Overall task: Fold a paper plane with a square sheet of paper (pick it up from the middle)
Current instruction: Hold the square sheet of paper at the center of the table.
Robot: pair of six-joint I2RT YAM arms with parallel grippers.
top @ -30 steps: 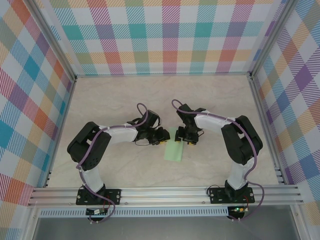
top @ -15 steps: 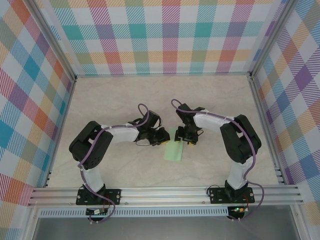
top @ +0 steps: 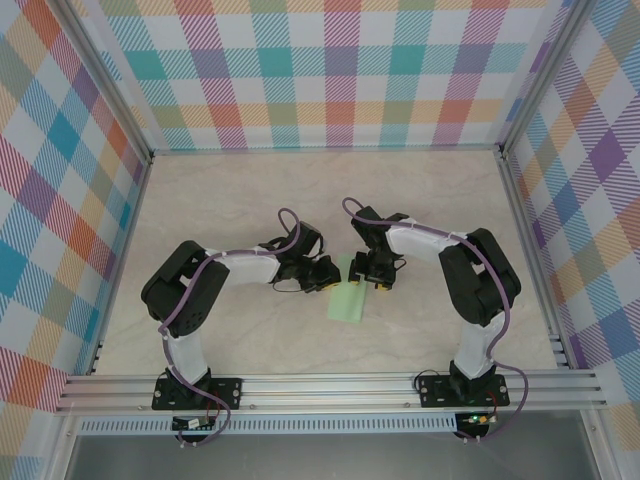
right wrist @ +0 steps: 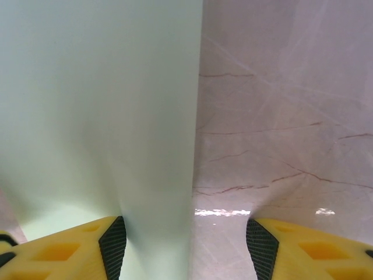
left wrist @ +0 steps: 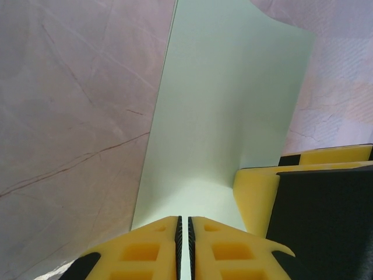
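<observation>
The square sheet of paper lies on the table as a narrow pale mint-green strip, folded lengthwise. My left gripper is at its upper left edge. In the left wrist view the paper runs up into the hairline gap of the left gripper, whose jaws are nearly shut over the sheet. My right gripper is at the upper right edge. It stands open, with its left finger over the paper and the paper's right edge between the jaws. One yellow right finger rests on the sheet.
Marbled beige tabletop surrounds the paper. Plaid walls and aluminium rails enclose the workspace. Both arms bend inward toward the middle, their wrists close together.
The left gripper's jaws have narrowed to a small gap over the paper. The left arm has shifted slightly right. The right gripper has stayed in place, open.
</observation>
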